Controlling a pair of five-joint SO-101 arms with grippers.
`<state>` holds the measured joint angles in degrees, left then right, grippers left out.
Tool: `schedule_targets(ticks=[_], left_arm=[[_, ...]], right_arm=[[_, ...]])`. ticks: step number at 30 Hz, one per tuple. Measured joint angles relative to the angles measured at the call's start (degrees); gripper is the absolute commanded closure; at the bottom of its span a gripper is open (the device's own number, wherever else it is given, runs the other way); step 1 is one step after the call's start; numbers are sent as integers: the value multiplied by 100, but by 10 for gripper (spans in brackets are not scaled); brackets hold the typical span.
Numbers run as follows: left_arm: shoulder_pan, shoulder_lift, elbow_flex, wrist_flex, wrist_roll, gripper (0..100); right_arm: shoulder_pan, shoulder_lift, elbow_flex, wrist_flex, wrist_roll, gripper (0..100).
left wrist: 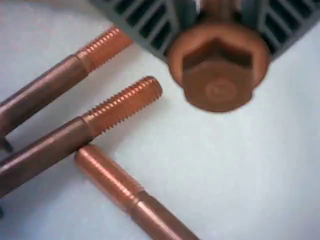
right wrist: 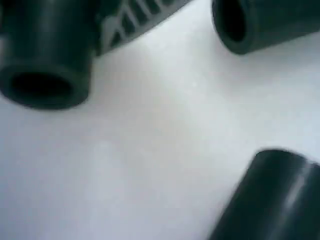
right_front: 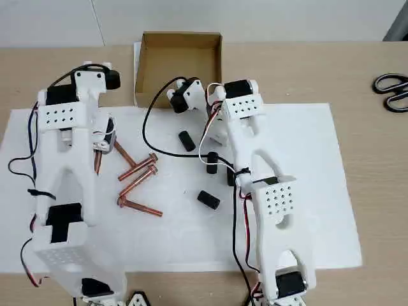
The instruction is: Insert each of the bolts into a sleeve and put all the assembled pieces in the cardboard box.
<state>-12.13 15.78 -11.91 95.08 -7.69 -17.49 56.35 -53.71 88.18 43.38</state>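
My left gripper [right_front: 100, 150] is shut on a copper bolt [right_front: 97, 163], which hangs shank-down over the white paper; its hex head [left wrist: 217, 67] sits against the ribbed jaw. Several more copper bolts [right_front: 138, 173] lie just beside it, their threaded ends [left wrist: 125, 102] close by. My right gripper [right_front: 213, 148] stands mid-paper, shut on a black sleeve [right wrist: 45, 65] whose open bore faces the camera. Loose black sleeves lie toward the box [right_front: 186, 141] and toward the front [right_front: 208, 200]. The open cardboard box [right_front: 180, 67] stands at the back, with nothing in it.
A white paper sheet [right_front: 306, 191] covers the middle of the wooden table. Black cables [right_front: 148, 124] trail over the paper between the arms. Scissors [right_front: 392, 91] lie at the far right on the bare wood.
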Motion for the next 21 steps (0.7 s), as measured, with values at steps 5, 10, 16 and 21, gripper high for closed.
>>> schedule_targets(ticks=[5, 10, 16, 21], left_arm=[[0, 0, 0, 0, 0, 994], [0, 0, 0, 0, 0, 994], [0, 0, 0, 0, 88, 994], [0, 0, 0, 0, 308, 994]], right_arm=[[9, 18, -9, 0, -18, 989], [26, -202, 35, 123, -123, 993], [105, -756, 79, 642, -659, 994], [79, -1565, 79, 993, -1459, 995]])
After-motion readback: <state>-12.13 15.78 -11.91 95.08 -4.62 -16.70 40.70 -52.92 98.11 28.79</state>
